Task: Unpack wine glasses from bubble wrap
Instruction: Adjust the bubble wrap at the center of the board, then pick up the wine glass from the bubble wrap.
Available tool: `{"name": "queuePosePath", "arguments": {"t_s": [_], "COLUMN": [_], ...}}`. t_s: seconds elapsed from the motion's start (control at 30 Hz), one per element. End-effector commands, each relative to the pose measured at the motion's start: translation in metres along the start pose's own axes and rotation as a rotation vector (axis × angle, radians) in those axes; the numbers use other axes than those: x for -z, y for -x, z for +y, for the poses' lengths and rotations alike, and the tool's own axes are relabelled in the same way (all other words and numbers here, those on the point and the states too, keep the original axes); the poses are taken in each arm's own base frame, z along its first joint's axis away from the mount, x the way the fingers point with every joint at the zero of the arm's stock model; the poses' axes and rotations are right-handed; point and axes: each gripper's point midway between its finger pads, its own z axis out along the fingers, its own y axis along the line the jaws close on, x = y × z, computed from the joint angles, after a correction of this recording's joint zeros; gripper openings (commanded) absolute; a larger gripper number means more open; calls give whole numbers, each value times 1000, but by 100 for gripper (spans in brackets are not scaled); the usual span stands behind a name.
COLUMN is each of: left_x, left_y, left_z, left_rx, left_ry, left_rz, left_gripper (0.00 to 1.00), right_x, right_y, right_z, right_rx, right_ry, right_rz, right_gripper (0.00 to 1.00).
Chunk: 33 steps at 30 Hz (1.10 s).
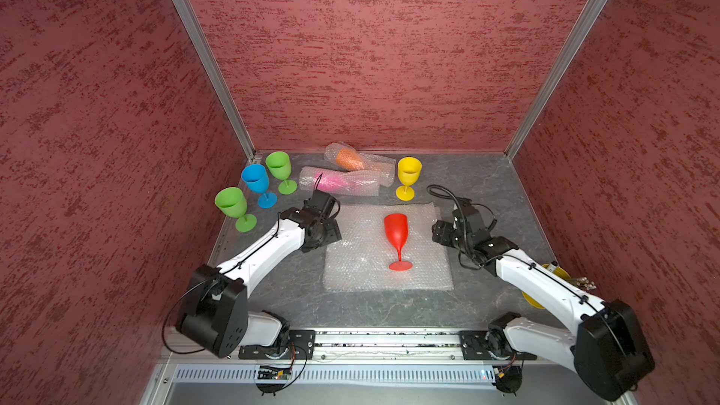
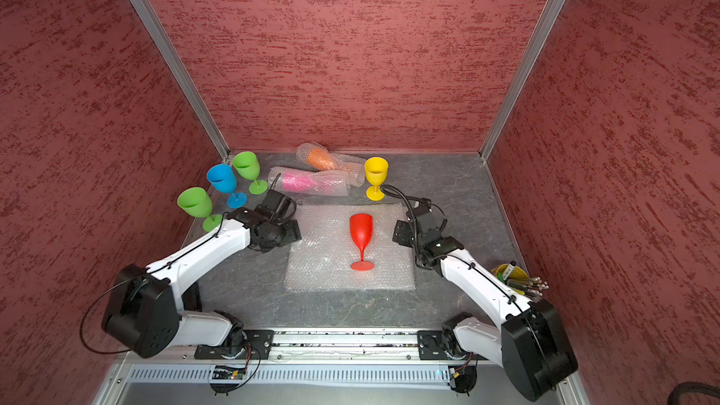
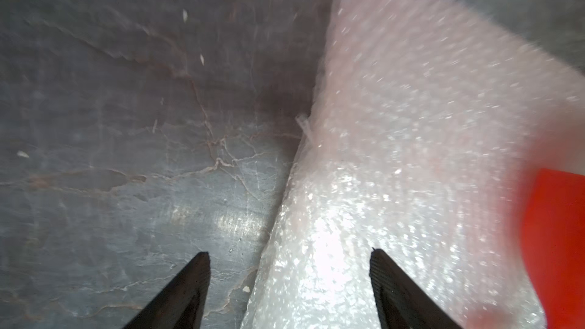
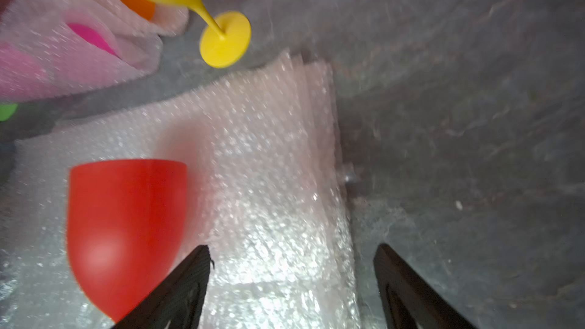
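A red wine glass lies bare on its side on a flat sheet of bubble wrap mid-table, foot toward the front. My left gripper stands open over the sheet's left edge, holding nothing. At the sheet's right edge my right gripper is open too, beside the red glass. Behind the sheet lie two rolls of bubble wrap, one around an orange glass, one around a pink glass. Two green glasses, a blue one and a yellow one stand upright.
Red walls close in the table at the left, back and right. A yellow cup of pens stands at the front right, behind my right arm. The arms' mounting rail runs along the front edge.
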Motion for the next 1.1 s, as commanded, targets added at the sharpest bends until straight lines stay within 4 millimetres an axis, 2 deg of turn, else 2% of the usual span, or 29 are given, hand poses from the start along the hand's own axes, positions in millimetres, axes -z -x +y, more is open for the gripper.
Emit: {"name": "queuePosePath", "arguments": {"t_s": [0.0,0.03,0.07,0.17,0.23,0.33,0.47,0.63,0.8,1.07], "left_x": [25,26,27,26,28,34,43,53,55,57], "left_y": [19,21,21,21,19,19,18,19,19,18], "left_z": [2,-1,-4,-10,-15,-17,-16,-17,-19,-20], "left_rx": [-75,-91,-111,-127,-125,-125,-118,-111,-101,-89], "left_ry": [8,-8,-20,-54,-89,-122,-153,-187,-211,-231], "left_rz": [-109,-123,-135,-135,-129,-145,-169,-195,-191,-182], "left_gripper": [80,79,79,79,79,78,78,78,77,77], "right_x": [9,10,10,5,-3,-28,-54,-75,-93,-112], "right_y": [4,3,0,-10,-18,-31,-41,-64,-57,-69], "right_z": [39,59,77,119,134,132,112,107,108,103], "right_rx": [150,153,158,183,201,220,291,350,372,445], "right_ry": [56,124,189,314,338,262,118,85,48,39], "right_rz": [29,55,83,172,223,302,344,460,493,650], "right_gripper": [85,86,98,99,99,99,99,99,98,97]}}
